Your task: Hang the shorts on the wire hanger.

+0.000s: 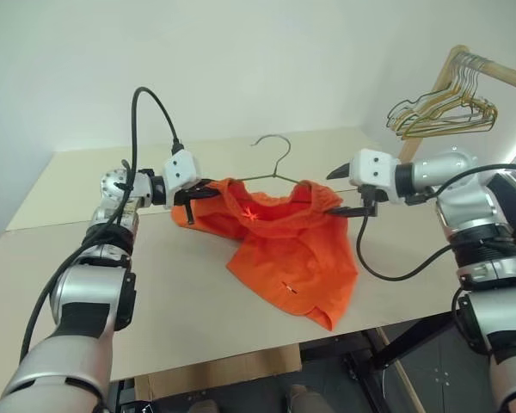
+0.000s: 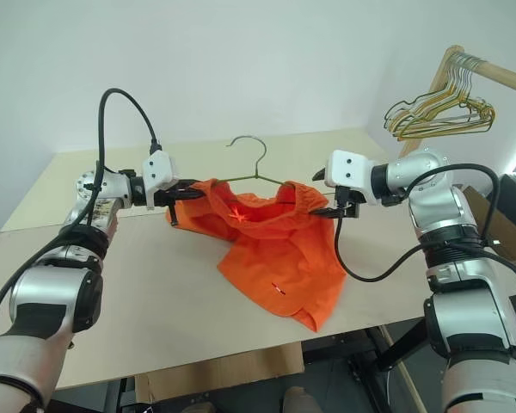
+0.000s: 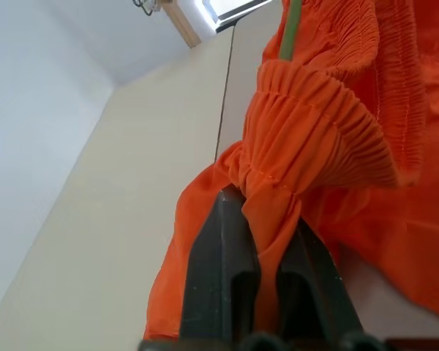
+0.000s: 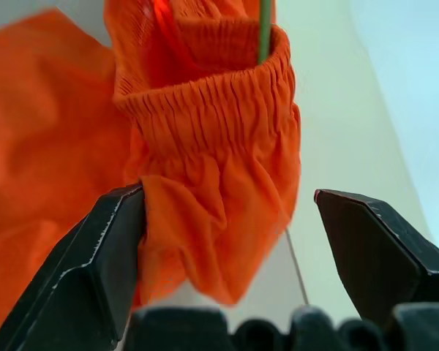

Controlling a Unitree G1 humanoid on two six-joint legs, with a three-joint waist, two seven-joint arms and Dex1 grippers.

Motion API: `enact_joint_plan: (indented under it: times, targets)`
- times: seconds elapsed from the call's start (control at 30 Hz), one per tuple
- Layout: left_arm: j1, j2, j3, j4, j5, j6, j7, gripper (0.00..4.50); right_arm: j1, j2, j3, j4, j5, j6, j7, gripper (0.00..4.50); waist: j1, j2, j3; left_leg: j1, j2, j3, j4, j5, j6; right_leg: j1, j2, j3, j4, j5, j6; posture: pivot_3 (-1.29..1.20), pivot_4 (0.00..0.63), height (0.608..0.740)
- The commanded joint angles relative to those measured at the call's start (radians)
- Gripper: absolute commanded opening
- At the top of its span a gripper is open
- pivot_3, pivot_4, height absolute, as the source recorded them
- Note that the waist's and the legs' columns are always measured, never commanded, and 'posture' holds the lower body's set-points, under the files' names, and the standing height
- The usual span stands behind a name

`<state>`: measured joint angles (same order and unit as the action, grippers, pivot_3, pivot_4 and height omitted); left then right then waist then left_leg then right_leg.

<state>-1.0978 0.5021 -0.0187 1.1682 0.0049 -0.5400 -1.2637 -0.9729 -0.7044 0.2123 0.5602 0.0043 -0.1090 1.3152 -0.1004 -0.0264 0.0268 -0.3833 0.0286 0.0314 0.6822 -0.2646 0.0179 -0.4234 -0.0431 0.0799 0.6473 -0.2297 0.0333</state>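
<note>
here the left tool [image 1: 208, 193] was clamped on the shorts [image 1: 284, 249] draped over the wire hanger [image 1: 275, 162] while the right tool [image 4: 227, 241] stood apart, so the right likely needed closing on the shorts next.

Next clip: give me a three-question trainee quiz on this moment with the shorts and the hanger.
1. True or false: the left gripper is shut on the shorts.
2. How do the right gripper's jaws stand? A) wide apart, with fabric against one finger only B) shut on the waistband C) shut on the hanger's hook
3. Fill in: the wire hanger's hook rises above the shorts' ______, which is drawn over the hanger's shoulders.

Key
1. True: the left wrist view shows fabric pinched between its fingers.
2. A
3. Waistband; the legs trail down onto the table.
</note>
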Motion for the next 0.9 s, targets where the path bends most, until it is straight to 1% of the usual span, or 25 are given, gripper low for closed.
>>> enact_joint_plan:
  times: [0.03,0.17,0.3,0.43,0.53,0.7,0.73,0.87,0.9]
  targets:
    - [-0.011,-0.003,0.03,-0.045,-0.051,0.002,-0.036,0.0,-0.058,0.008,-0.031,-0.008,0.037,0.077,0.025,4.21,0.0,0.0,0.0,0.0,0.0,0.0,0.0,0.0,0.0,0.0,0.0,0.0,0.0,0.0,0.0,-0.05,0.0,0.74]
    - [-0.005,-0.006,0.035,-0.057,-0.07,0.011,-0.066,0.0,-0.082,0.019,-0.026,0.016,0.051,0.153,0.066,4.21,0.001,0.0,0.0,0.0,0.0,0.0,0.0,0.0,0.0,0.0,0.0,0.0,0.0,0.0,0.0,-0.04,0.0,0.74]
    - [0.007,0.005,0.012,-0.06,-0.05,-0.01,-0.065,0.0,-0.114,0.034,-0.035,0.056,0.07,0.232,0.091,4.21,0.001,0.0,0.0,0.0,0.0,0.0,0.0,0.0,0.0,0.0,0.0,0.0,0.0,0.0,0.0,-0.04,0.0,0.74]
    - [0.012,0.001,0.027,-0.072,-0.081,0.01,-0.102,0.0,-0.119,0.037,-0.022,0.071,0.066,0.253,0.11,4.21,0.001,0.0,0.0,-0.001,0.0,0.0,0.0,0.0,0.0,0.0,0.0,-0.001,0.0,0.0,0.0,-0.04,0.0,0.74]
    - [0.017,-0.003,0.036,-0.083,-0.102,0.023,-0.139,0.0,-0.122,0.044,-0.016,0.078,0.067,0.28,0.132,3.68,0.0,0.0,0.0,-0.001,0.0,0.0,0.0,0.0,0.0,0.0,0.0,-0.001,0.0,0.0,0.0,-0.04,0.0,0.74]
    - [0.016,-0.005,0.048,-0.099,-0.137,0.05,-0.195,0.0,-0.126,0.062,-0.022,0.088,0.071,0.32,0.138,2.05,0.0,0.0,0.0,-0.001,0.0,-0.001,0.0,0.0,0.0,0.0,0.0,-0.001,0.0,0.0,0.0,-0.04,0.0,0.74]
    - [0.017,-0.005,0.053,-0.106,-0.147,0.061,-0.212,0.0,-0.127,0.065,-0.023,0.089,0.071,0.322,0.138,1.64,0.0,0.0,0.0,-0.001,0.0,-0.001,0.0,0.0,0.0,0.0,0.0,-0.001,0.0,0.0,0.0,-0.04,0.0,0.74]
    - [0.02,-0.003,0.051,-0.116,-0.156,0.076,-0.242,0.0,-0.127,0.072,-0.029,0.091,0.075,0.328,0.141,0.26,0.0,0.0,0.0,-0.001,0.0,-0.001,0.0,0.0,0.0,0.0,0.0,-0.001,0.0,0.0,0.0,-0.04,0.0,0.74]
    - [0.021,-0.002,0.05,-0.116,-0.155,0.077,-0.244,0.0,-0.127,0.074,-0.032,0.088,0.081,0.336,0.147,0.02,-0.001,0.0,0.0,-0.001,0.0,-0.001,0.0,0.0,0.0,0.0,0.0,-0.001,0.0,0.0,0.0,-0.04,0.0,0.74]
